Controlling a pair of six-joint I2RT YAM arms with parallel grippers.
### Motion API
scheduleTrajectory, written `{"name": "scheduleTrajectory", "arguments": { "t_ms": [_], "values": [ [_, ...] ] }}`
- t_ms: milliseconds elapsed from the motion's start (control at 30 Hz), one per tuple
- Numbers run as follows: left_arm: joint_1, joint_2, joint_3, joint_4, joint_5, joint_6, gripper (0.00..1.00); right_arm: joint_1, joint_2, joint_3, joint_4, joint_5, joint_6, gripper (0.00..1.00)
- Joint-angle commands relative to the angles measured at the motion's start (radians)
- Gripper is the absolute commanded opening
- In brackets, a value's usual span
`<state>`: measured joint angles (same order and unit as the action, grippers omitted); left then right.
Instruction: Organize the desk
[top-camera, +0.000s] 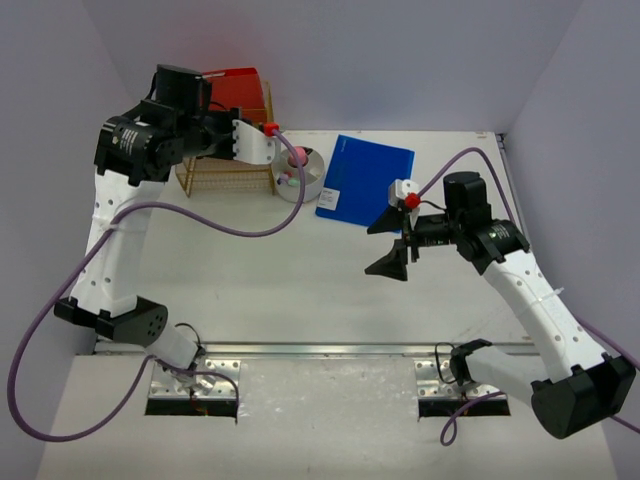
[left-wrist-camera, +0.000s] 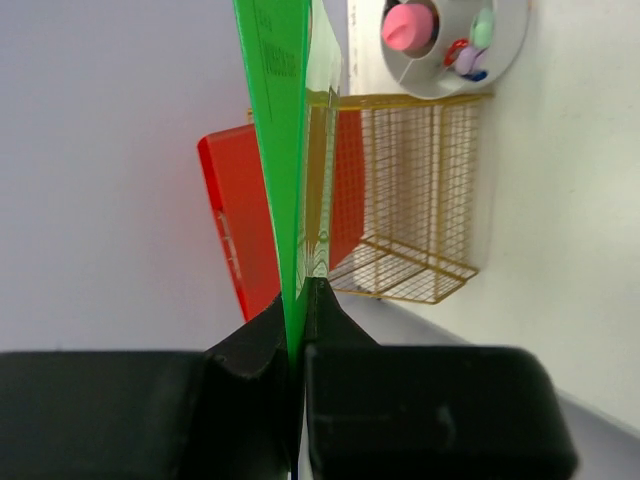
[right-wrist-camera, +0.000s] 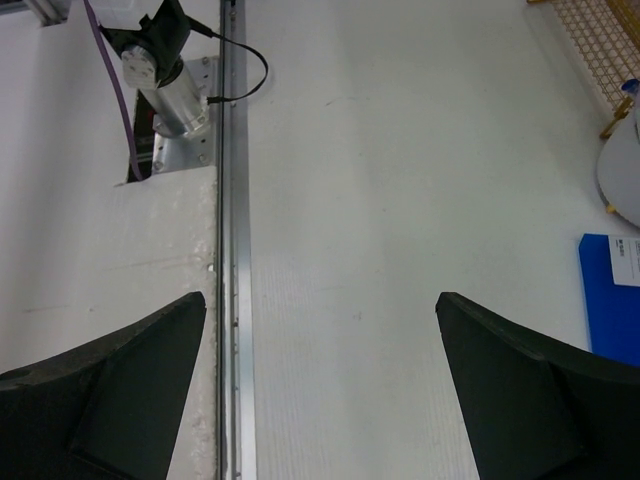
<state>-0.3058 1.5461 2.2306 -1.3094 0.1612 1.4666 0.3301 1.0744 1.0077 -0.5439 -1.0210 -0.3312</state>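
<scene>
Left gripper (left-wrist-camera: 300, 305) nearest lens: jaws pinched tight on edge of green folder (left-wrist-camera: 280, 150), which stands on edge. Desk (top-camera: 300, 290) fills centre of top view, metal rail (top-camera: 320, 350) along 6 o'clock edge. Right gripper (right-wrist-camera: 320, 297) spread wide, holding nothing, above bare desk at 3 o'clock. Blue folder (top-camera: 365, 180) flat at 1 o'clock. Gold wire rack (top-camera: 225, 175) at 11 o'clock; red folder (top-camera: 238, 90) upright at its far side. Round white tray (top-camera: 322, 178) between rack and blue folder.

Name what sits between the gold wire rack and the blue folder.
A round white tray stands on the desk between the gold wire rack and the blue folder, seen in the top external view.
</scene>
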Motion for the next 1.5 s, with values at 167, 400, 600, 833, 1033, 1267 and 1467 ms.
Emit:
{"name": "scheduleTrajectory", "arguments": {
  "t_ms": [167, 400, 600, 833, 1033, 1267, 1467],
  "values": [
    [0.006, -0.171, -0.244, 0.160, -0.004, -0.123, 0.00, -0.006, 0.013, 0.000, 0.034, -0.014, -0.016, 0.99],
    [0.140, -0.103, -0.218, 0.275, 0.067, -0.112, 0.00, -0.005, 0.042, 0.011, 0.056, -0.025, 0.004, 0.99],
    [0.270, 0.028, -0.033, 0.295, 0.190, -0.126, 0.00, -0.006, 0.045, 0.009, 0.047, -0.020, -0.003, 0.99],
    [0.295, 0.063, -0.051, 0.322, 0.249, -0.152, 0.00, -0.006, 0.046, 0.009, 0.037, -0.015, -0.010, 0.99],
    [0.297, 0.064, -0.061, 0.320, 0.280, -0.182, 0.00, -0.006, 0.047, 0.006, 0.028, -0.012, -0.020, 0.99],
    [0.298, 0.082, -0.076, 0.311, 0.298, -0.217, 0.00, -0.006, 0.052, 0.000, 0.034, -0.013, -0.017, 0.99],
    [0.306, 0.104, -0.132, 0.364, 0.289, -0.222, 0.00, -0.006, 0.050, 0.000, 0.018, -0.007, -0.034, 0.99]
  ]
}}
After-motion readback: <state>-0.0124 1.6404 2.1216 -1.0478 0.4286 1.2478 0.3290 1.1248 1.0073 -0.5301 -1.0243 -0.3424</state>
